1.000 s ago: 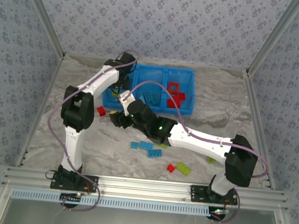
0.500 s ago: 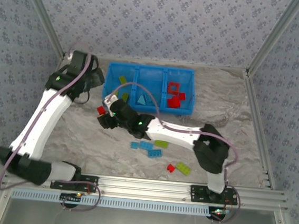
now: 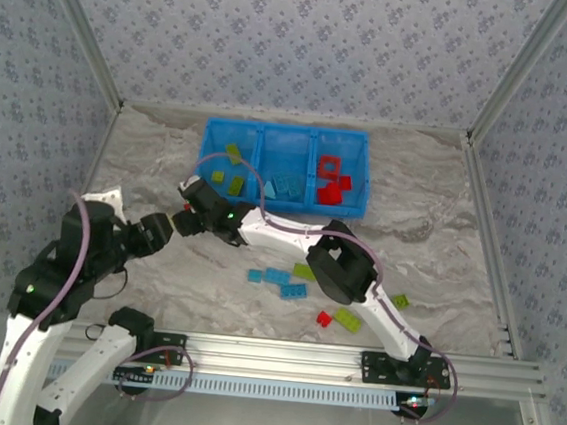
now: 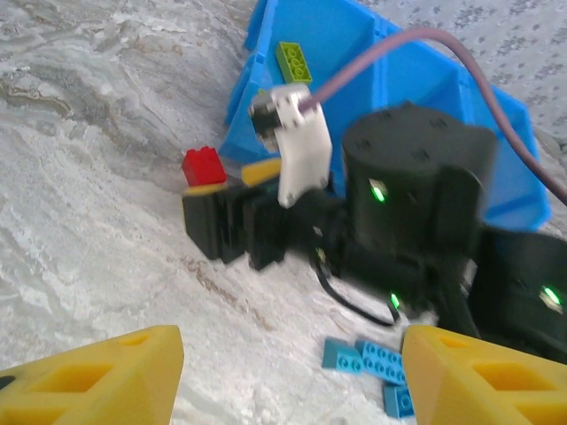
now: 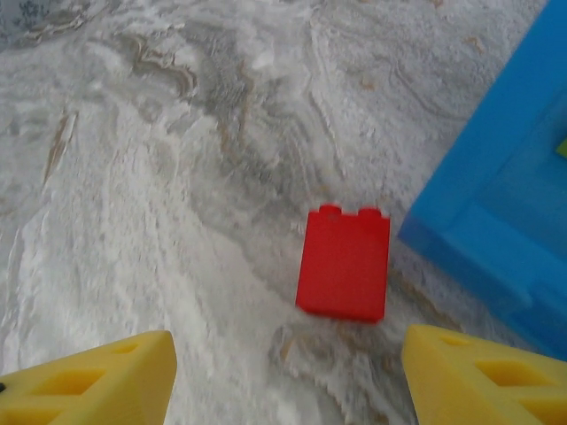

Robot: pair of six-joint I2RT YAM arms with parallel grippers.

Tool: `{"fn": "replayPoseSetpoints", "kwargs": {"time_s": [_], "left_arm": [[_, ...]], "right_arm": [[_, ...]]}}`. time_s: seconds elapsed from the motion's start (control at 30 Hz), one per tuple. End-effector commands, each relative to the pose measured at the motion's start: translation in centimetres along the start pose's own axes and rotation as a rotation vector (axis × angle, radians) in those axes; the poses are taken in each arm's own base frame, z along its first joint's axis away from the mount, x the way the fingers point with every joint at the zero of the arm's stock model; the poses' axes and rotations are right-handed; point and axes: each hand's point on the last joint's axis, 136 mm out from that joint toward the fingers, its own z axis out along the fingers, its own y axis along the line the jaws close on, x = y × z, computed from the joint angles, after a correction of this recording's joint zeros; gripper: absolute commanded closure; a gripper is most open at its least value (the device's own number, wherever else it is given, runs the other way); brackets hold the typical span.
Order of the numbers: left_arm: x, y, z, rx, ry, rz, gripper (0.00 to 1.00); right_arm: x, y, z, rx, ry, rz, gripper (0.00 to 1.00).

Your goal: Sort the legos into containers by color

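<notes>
Right pincer [image 5: 283, 390]: fingers apart, nothing between them. From its wrist camera we log one red brick [image 5: 344, 263] lying flat on the tabletop [image 5: 133, 177]. It is ahead of the fingertips and slightly right of their midline, with its studs on the far edge. The brick is just beside the outer wall of the bin [image 5: 496, 221], with a thin strip of tabletop between them.

Left pincer [image 4: 283, 390]: fingers apart, empty, pointed toward the right pincer from near by. In its view the right pincer's black fingers sit low over the tabletop. The red brick is just past them, at the foot of the bin's corner.

From above, we note the right arm stretched across to the bin's near-left corner.

Bin contents:
- Left compartment: green bricks [image 3: 217, 177].
- Middle compartment: blue bricks [image 3: 288, 185].
- Right compartment: red pieces [image 3: 331, 193], with a red frame [image 3: 331, 166].

Loose on the tabletop, nearer the arm bases and well apart from both pincers:
- A cluster of loose blue bricks [image 3: 277, 275].
- Loose green bricks [image 3: 347, 319].
- A small red piece [image 3: 323, 319], just beside one of the green ones.
</notes>
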Motion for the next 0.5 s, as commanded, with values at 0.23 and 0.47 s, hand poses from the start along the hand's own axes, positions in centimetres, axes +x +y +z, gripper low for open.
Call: {"fn": "replayPoseSetpoints", "kwargs": {"time_s": [0.23, 0.47], "left_arm": [[3.3, -1.1, -4.4, 0.164, 0.075, 0.025, 0.32], [3.4, -1.0, -5.0, 0.170, 0.065, 0.012, 0.32]], "right_arm": [[2.3, -1.0, 2.9, 0.028, 0.095, 0.031, 0.29], [2.7, -1.6, 4.7, 0.039, 0.109, 0.050, 0.30]]}}
